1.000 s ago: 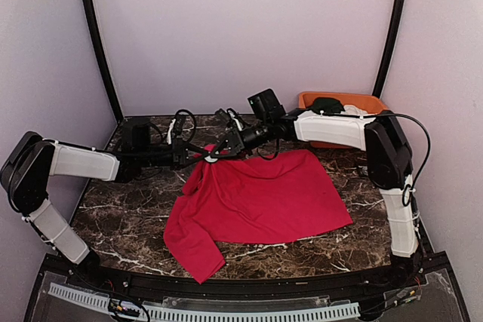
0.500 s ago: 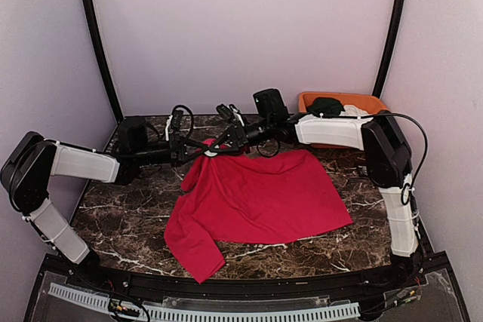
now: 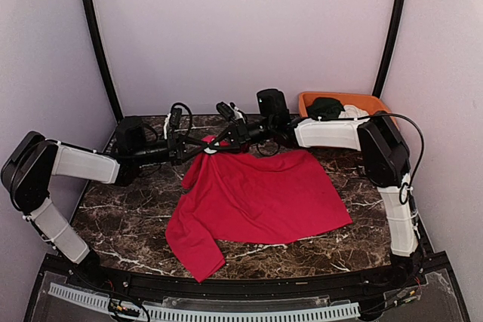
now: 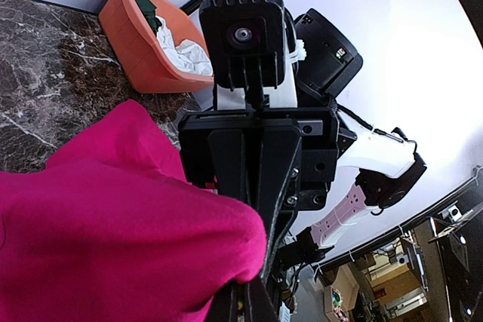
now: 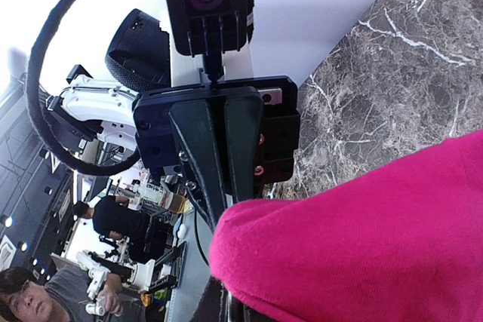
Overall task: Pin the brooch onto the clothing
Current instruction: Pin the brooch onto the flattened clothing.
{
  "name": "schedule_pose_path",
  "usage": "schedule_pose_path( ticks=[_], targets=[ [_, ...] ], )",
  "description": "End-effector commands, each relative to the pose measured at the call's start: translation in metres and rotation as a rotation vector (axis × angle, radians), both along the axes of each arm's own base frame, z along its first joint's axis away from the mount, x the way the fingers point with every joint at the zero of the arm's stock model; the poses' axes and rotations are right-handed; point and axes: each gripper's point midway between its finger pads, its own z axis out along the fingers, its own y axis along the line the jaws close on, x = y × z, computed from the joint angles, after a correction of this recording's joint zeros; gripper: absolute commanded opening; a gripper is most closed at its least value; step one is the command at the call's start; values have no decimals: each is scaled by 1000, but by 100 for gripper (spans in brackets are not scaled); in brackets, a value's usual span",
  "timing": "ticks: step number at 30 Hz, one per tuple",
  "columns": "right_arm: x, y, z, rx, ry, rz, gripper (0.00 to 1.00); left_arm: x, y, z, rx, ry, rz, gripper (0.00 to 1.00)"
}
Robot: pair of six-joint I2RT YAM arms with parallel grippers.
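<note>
T-shirt [image 3: 264, 190] edge lifted, left gripper [image 3: 198, 151], right gripper [image 3: 217, 144] pinching it, tips hidden

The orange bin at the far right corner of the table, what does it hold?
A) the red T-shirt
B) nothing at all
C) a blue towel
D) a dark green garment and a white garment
D: the left wrist view shows a dark green garment and a white garment inside the orange bin, while the red T-shirt lies on the table.
</note>
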Motion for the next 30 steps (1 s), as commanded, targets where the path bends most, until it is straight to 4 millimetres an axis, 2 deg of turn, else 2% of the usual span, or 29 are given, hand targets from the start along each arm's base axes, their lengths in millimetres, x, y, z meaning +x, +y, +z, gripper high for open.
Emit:
schedule_pose_path(
  ticks=[1, 6, 12, 30],
  targets=[
    [-11, 15, -11, 0, 20, 24, 6, -9, -6, 18, -42, -83, -40, 1],
    [-13, 18, -9, 2, 28, 36, 5, -9, -6, 18, -41, -81, -39, 1],
    [-12, 22, -17, -24, 43, 21, 5, -9, -6, 18, -44, -81, -38, 1],
    [-18, 29, -4, 5, 36, 56, 17, -10, -6, 25, -59, -94, -39, 1]
  ],
)
